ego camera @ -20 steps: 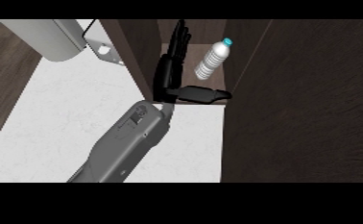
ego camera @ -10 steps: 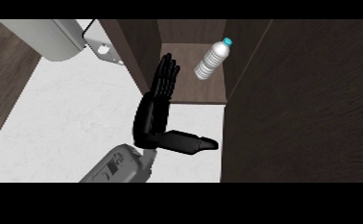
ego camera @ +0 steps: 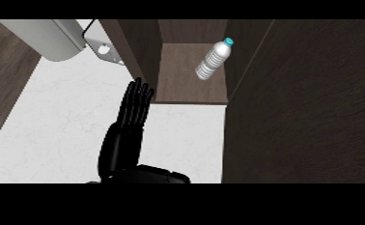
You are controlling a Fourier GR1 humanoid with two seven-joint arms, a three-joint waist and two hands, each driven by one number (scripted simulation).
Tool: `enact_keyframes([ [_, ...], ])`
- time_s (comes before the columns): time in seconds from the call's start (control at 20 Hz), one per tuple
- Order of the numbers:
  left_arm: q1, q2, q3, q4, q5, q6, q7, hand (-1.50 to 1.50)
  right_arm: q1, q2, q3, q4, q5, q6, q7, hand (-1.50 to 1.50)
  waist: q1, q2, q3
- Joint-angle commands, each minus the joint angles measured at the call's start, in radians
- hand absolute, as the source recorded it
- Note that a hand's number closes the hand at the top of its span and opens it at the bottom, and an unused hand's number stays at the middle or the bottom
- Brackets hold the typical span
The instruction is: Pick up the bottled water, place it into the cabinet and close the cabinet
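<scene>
The clear water bottle (ego camera: 214,61) with a blue cap stands on the shelf of the dark wooden cabinet (ego camera: 187,81), at its right side, with nothing holding it. My left hand (ego camera: 125,137) is over the white counter in front of the cabinet, left of the opening. Its fingers are straight and point toward the cabinet's left wall, its thumb sticks out to the right at the lower edge, and it holds nothing. A wide gap lies between the hand and the bottle. A large dark wooden panel (ego camera: 299,108), seemingly the open door, fills the right side. My right hand does not show.
A pale grey rounded appliance (ego camera: 43,38) with a small white fitting (ego camera: 105,50) sits at the back left. The white counter (ego camera: 57,122) spreads under and left of my hand. A dark wooden strip (ego camera: 10,74) borders the counter's left edge.
My left hand has drawn back from the cabinet opening toward the lower edge, and its forearm has left the view. The bottle has stayed on the shelf.
</scene>
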Motion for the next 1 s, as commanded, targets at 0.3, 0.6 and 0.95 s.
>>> enact_keyframes([
  [0.3, 0.172, 0.126, 0.031, -0.183, 0.008, -0.042, -0.018, -1.5, -0.05, 0.016, 0.263, -0.201, 0.191, -0.047, 0.161, 1.5, -0.004, -0.002, -0.001],
  [0.6, 0.28, 0.164, 0.066, -0.217, 0.035, -0.095, -0.091, -1.5, -0.109, 0.068, 0.486, -0.222, 0.321, -0.124, 0.279, 1.5, 0.001, -0.004, -0.005],
  [0.95, 0.367, 0.235, 0.145, -0.279, 0.088, -0.154, -0.108, -1.5, -0.236, 0.137, 0.688, -0.228, 0.464, -0.185, 0.393, 1.5, 0.012, -0.006, -0.007],
])
